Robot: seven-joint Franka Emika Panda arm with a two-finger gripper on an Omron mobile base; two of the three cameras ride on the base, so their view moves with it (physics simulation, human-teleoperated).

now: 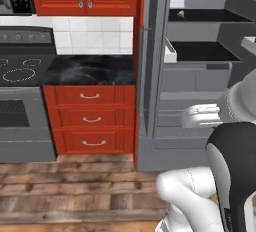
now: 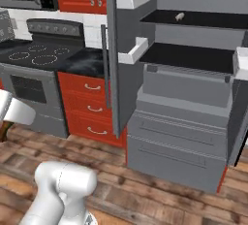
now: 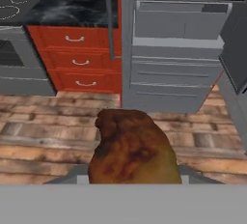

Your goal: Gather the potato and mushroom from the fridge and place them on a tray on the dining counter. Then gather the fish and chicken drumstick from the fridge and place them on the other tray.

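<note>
Between my jaws, clenched on it, sits the brown chicken drumstick, low at six o'clock. Beyond lies wooden floor [image 3: 43, 136]. At twelve o'clock stands the fridge [image 3: 173, 76], its door [image 3: 126, 39] swung open; red drawers [image 3: 77, 59] and a stove [image 3: 17, 49] wait at ten o'clock.

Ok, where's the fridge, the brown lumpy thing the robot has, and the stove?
fridge [image 2: 179, 136]: right base view, on the upper of its two lower drawers.
brown lumpy thing [image 3: 131, 148]: hand view, middle of its mottled surface; probably the chicken drumstick.
stove [image 1: 20, 68]: left base view, on its cooktop.
</note>
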